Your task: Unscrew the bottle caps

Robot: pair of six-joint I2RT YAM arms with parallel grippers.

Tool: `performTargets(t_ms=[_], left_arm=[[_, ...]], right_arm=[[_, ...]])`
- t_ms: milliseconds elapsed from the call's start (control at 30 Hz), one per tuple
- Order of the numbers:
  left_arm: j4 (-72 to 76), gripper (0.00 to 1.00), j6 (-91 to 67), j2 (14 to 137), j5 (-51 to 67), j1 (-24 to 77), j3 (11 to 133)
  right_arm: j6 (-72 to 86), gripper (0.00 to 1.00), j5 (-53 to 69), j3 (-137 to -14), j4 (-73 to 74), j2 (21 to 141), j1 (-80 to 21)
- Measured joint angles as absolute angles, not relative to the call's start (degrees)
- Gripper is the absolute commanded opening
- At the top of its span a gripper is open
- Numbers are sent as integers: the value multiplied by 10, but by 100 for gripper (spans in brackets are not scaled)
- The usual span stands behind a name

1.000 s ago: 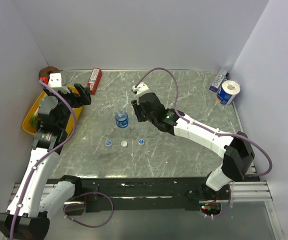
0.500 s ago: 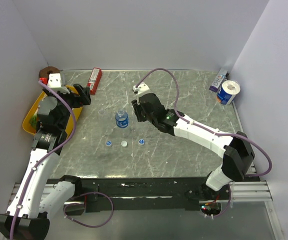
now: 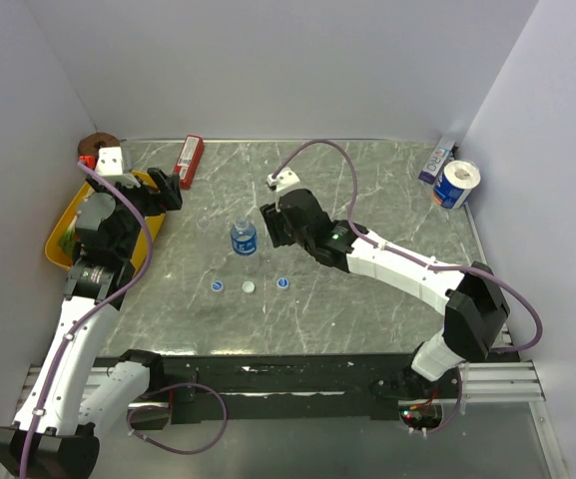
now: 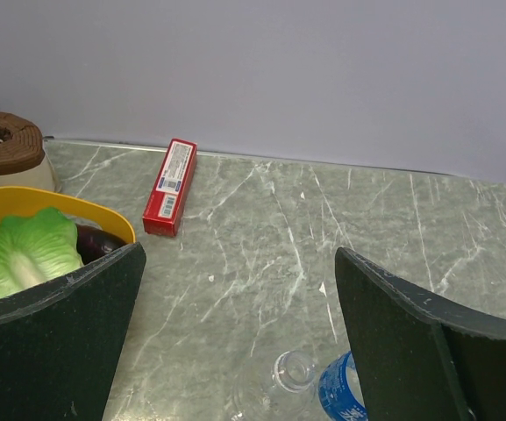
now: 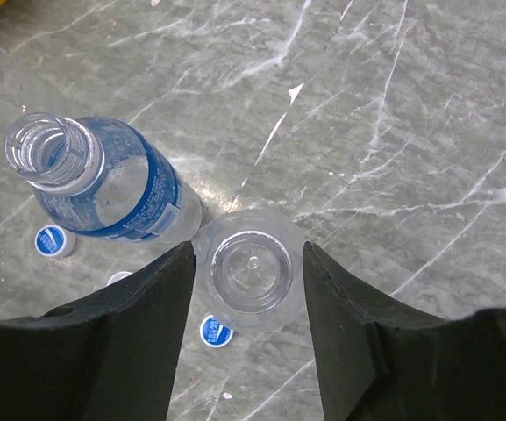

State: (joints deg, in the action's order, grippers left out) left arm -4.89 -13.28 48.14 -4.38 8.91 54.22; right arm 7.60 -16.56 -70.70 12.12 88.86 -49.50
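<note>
Your left gripper [image 3: 166, 190] hangs by the yellow tray [image 3: 56, 242] with its jaws wide apart, holding nothing. The hazard there is small, but a careless sweep toward the centre would carry it into the labelled bottle [image 3: 244, 239]. That bottle stands upright and uncapped near the middle of the desk [image 3: 387, 180]. The three bottle caps [image 3: 251, 287] lie loose in a row just in front of it, so the unscrewing looks done.

The trouble to watch is at your right gripper [image 5: 248, 248]. Its jaws flank an uncapped clear bottle [image 5: 253, 272] very closely, and I cannot tell whether they press on it or merely stand beside it. If you lift or pull back before both fingers are free of its sides, so light a bottle will likely drag and tip. It could then knock the labelled one just beside it, and either could roll across the caps.
</note>
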Motion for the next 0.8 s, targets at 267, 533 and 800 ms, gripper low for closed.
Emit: performTargets(t_ms=[267, 533, 800], left_arm=[[-49, 96, -133, 481, -44, 89, 542], [-49, 96, -133, 481, -44, 89, 542], [-49, 96, -133, 482, -44, 89, 542]], right_arm=[[76, 82, -165, -707, 123, 889, -495], [75, 84, -166, -707, 123, 889, -495], [74, 87, -169, -707, 123, 887, -489]])
